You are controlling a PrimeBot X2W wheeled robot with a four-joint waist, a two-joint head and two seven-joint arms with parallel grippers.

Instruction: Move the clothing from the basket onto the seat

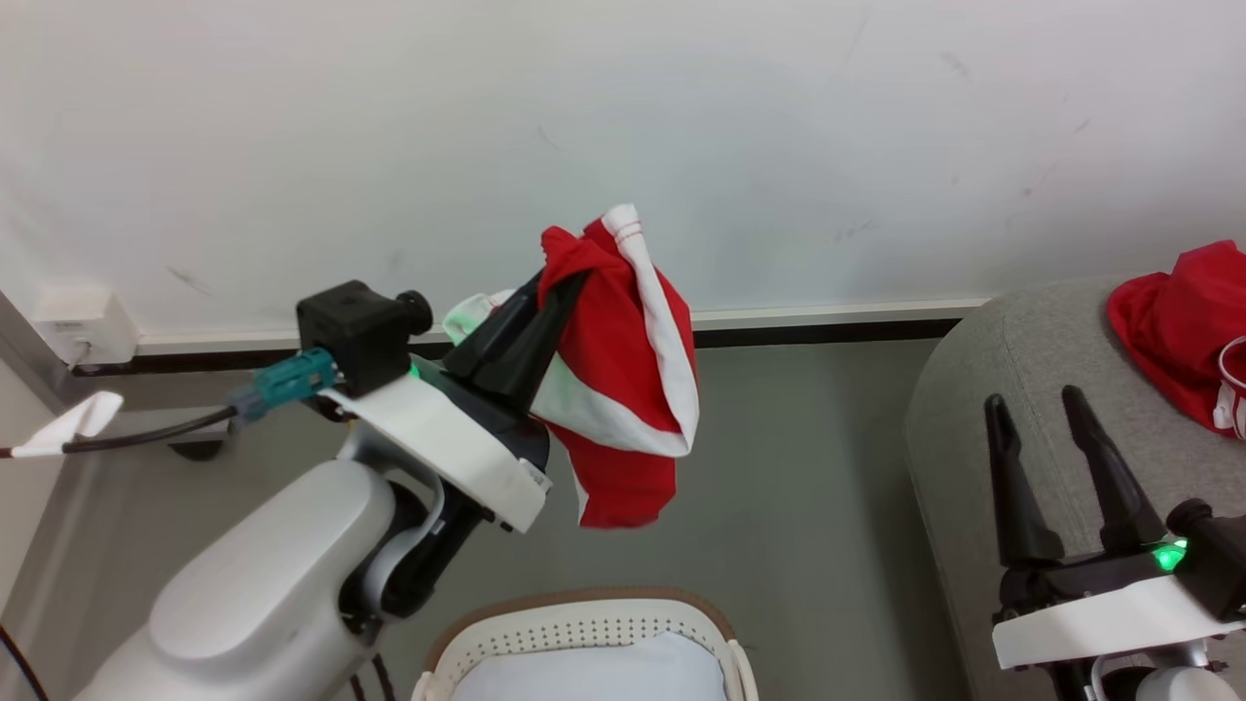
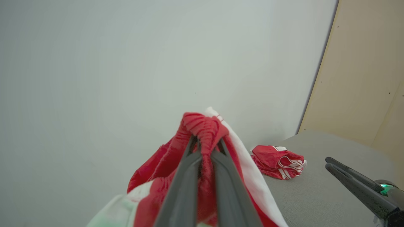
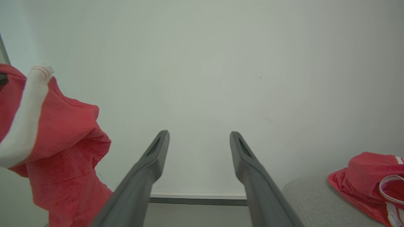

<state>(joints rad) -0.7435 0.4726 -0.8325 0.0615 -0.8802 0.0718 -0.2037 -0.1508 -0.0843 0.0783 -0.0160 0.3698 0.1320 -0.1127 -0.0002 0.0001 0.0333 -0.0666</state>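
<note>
The robot's left tool (image 1: 568,284) is pinched tight on a bright red soft garment with white panels (image 1: 623,380) and holds it up high. The cloth hangs in a bunch over the grey floor (image 1: 808,467), above and just past the rounded white plastic basket with little holes and a tan-brown rim (image 1: 584,594), and well apart from the big light grey cloth sofa (image 1: 973,409) on the robot's right. The right tool (image 1: 1032,401) has its two dark fingers spread wide with nothing in them, and it hovers by the near edge of the sofa. Another red garment with white stripes (image 1: 1173,321) lies crumpled on the sofa seat, so I think one piece is done. The one in the air is out of the basket but not yet on the seat; it needs carrying over to the right and letting go. The part of the basket I can see has a pale bottom, and the rest is cut off, so I cannot tell if more clothes wait inside.
</note>
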